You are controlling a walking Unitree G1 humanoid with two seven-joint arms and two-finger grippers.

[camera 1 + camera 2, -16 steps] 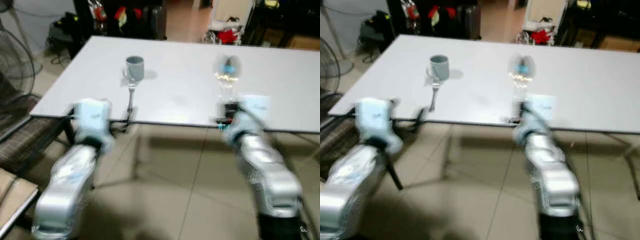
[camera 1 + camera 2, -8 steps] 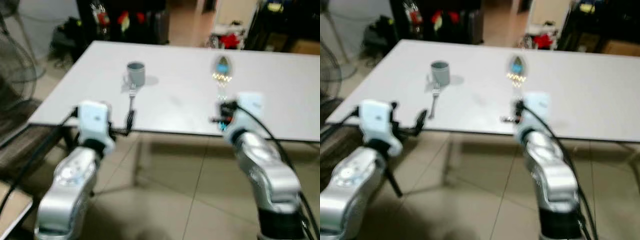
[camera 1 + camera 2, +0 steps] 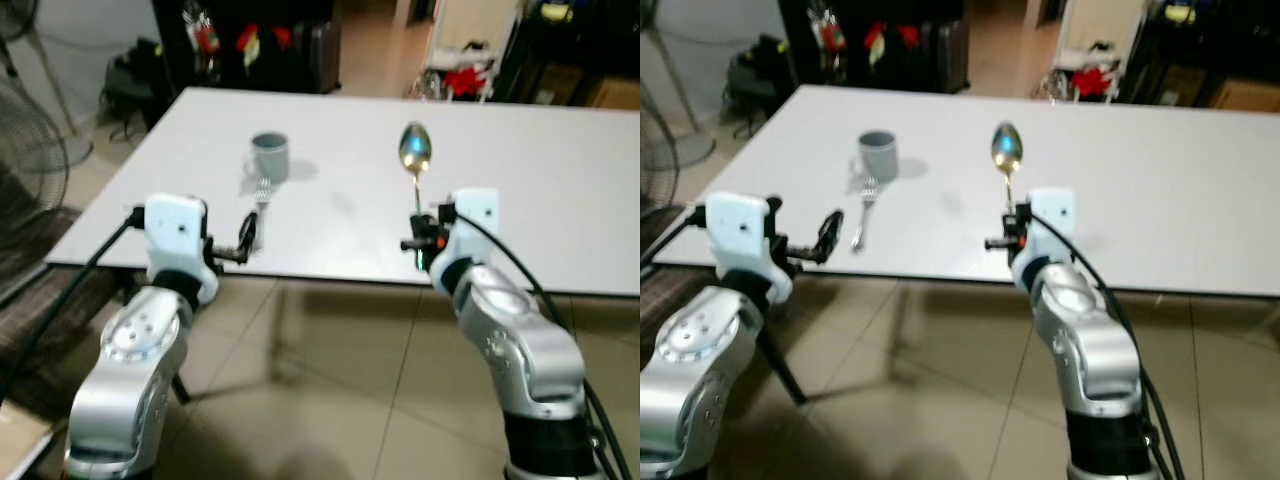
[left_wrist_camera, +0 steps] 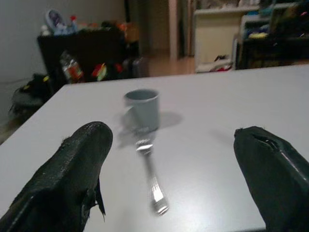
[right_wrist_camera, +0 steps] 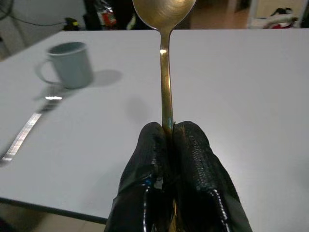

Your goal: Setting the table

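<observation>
A grey mug point(image 3: 270, 156) stands on the white table point(image 3: 560, 180), left of its middle. A silver fork point(image 3: 262, 195) lies just in front of the mug, its handle toward the near edge. My right gripper point(image 3: 418, 240) hovers at the table's near edge, shut on the handle of a golden spoon point(image 5: 165, 58). The spoon stands upright with its bowl point(image 3: 414, 150) on top. My left gripper point(image 3: 243, 243) is open at the near edge, right in front of the fork's handle. Between its fingers point(image 4: 82, 159) the fork and mug show.
A standing fan point(image 3: 30, 130) is at the left beside the table. Dark shelves with coloured clutter point(image 3: 250, 40) stand behind the far edge, and red things point(image 3: 465, 78) lie at the back. Tiled floor point(image 3: 330, 400) runs under the table.
The camera has steadied and the picture is sharper. My right gripper has carried the spoon a little to the left, nearer the mug. My left gripper stays by the fork.
</observation>
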